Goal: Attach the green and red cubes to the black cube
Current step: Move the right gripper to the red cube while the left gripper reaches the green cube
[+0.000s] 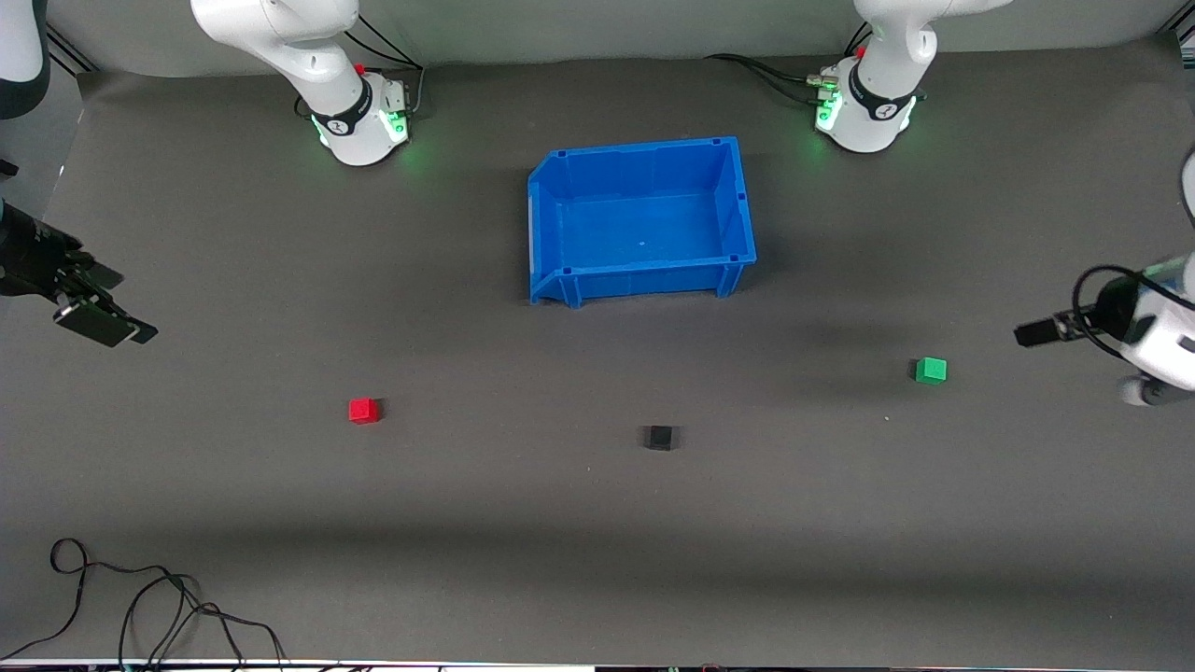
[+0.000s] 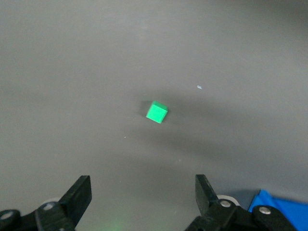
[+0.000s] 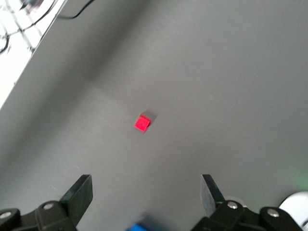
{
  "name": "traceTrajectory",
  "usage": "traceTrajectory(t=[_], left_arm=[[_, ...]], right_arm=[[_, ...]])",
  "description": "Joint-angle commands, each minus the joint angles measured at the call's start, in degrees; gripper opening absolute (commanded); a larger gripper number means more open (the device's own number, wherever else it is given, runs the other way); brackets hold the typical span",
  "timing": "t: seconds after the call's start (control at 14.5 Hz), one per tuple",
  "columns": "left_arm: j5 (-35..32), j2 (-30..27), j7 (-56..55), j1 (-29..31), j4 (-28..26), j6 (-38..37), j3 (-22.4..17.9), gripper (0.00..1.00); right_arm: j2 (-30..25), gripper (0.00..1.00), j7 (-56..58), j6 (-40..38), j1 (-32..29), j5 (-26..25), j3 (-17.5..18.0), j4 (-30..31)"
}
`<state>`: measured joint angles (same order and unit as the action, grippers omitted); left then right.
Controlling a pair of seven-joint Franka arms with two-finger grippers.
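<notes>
Nothing picked up yet, by the look of it; all three cubes lie apart on the grey table [image 1: 597,579], so this reads as the opening approach; the black cube [image 1: 660,437] lies just below the middle of the front frame, the red cube [image 1: 364,410] at lower centre-left toward the right arm's end, the green cube [image 1: 931,370] at centre-right toward the left arm's end, and the blue bin [image 1: 640,220] stands at upper centre, farther from the camera than all three; the right gripper [image 1: 103,322] hangs over the table at the frame's left edge, fingers spread wide with nothing between them, the red cube in the middle of its wrist view; the left gripper [image 1: 1032,333] hangs over the table at the frame's right edge, spread wide and empty too, the green cube centred in its own view; next, I'd say, each arm needs to come down square over its cube and close on it, then carry it in to the black one; plenty of bare table between the cubes, the bin well apart from the likely paths; some loose cables [image 1: 140,607] lie at the lower left corner, near the table's edge.
</notes>
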<state>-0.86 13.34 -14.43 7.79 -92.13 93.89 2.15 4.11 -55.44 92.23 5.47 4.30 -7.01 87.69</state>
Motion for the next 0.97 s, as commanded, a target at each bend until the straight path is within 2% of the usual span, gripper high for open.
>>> traceTrajectory(t=[0.0,0.14,0.28,0.34,0.41,0.55,0.69,0.9], left_arm=[[-0.20,1.51,-14.41,1.87,-0.16,0.85,0.23,0.96],[-0.55,3.26,-26.73,3.27,-0.25,3.21,0.23,0.96],[0.15,5.46,-37.18,3.28,-0.16,5.06,0.23,0.96],[0.50,6.43,-45.86,3.37,-0.25,6.81,0.31,0.96],[0.59,7.13,-52.73,3.28,-0.25,7.61,0.31,0.95],[-0.19,8.54,-61.56,2.32,-1.03,9.11,0.40,0.86],[0.07,8.37,-66.66,0.39,-5.67,14.45,0.49,0.87],[0.42,6.71,-70.90,0.38,-15.33,27.44,0.49,0.93]], right_arm=[[0.73,1.00,-17.28,1.46,0.68,1.58,-0.19,-0.16],[1.60,1.00,-22.86,2.51,0.68,2.46,-0.19,-0.16],[3.18,1.00,-23.05,2.52,0.86,2.82,-0.19,-0.15],[4.06,1.00,-23.49,2.52,0.86,3.34,-0.19,-0.16],[4.85,1.00,-25.84,2.52,0.77,5.00,-0.19,-0.16],[7.39,1.00,-29.98,2.69,0.51,6.85,-0.28,-0.68],[9.86,1.00,-30.52,3.57,-0.01,10.70,-0.54,-0.60],[13.81,1.00,-29.29,4.62,-0.37,15.90,-0.81,-0.33]])
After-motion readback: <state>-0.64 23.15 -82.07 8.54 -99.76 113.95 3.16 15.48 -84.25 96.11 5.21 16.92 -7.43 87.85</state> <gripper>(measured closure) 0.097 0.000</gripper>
